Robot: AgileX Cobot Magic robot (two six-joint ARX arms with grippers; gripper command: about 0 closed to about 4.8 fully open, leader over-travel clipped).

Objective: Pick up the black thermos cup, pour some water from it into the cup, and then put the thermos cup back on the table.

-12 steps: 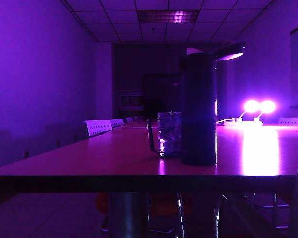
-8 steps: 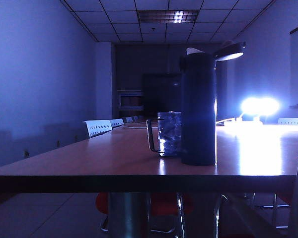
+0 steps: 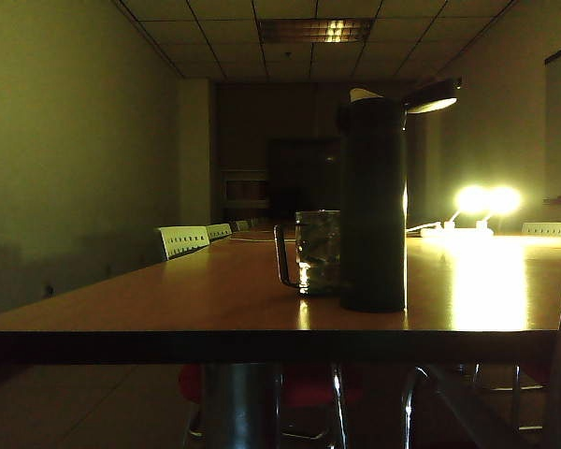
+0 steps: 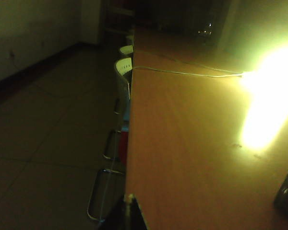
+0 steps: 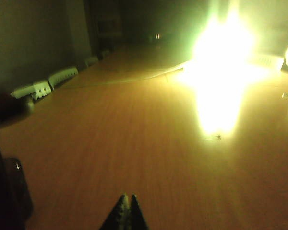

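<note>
Low at the edge of the right wrist view, the right gripper point(image 5: 126, 207) shows as two dark fingertips pressed together with nothing between them, poised over bare tabletop point(image 5: 149, 143). Off to that gripper's side a tall dark shape crowds the frame's edge; it may be the thermos point(image 5: 1, 191), though the picture is too dim to be sure. Far ahead of the gripper a bright lamp point(image 5: 225, 45) floods the wood with glare, and white chairs point(image 5: 38, 87) line the tabletop's far edge.

The left wrist view shows the left gripper's dark fingertips at its bottom edge, closed together. It looks along the tabletop's side edge, with tiled floor point(image 4: 43, 143) and chairs beside it, a thin cable point(image 4: 182, 73) running across the wood to the glare, and a dark rounded object cut off at the frame's corner, too little of it to name.

Only the exterior view shows the task's things plainly, and it shows neither gripper. The thermos point(image 3: 374, 206) stands upright near the tabletop's front edge, its flip lid point(image 3: 434, 96) open and sticking out sideways at the top. The cup point(image 3: 316, 253), a clear glass mug with its dark loop handle turned away from the thermos, stands just beside it, partly overlapped by it; whether they touch I cannot tell. Two lamp heads glow further back on the tabletop.
</note>
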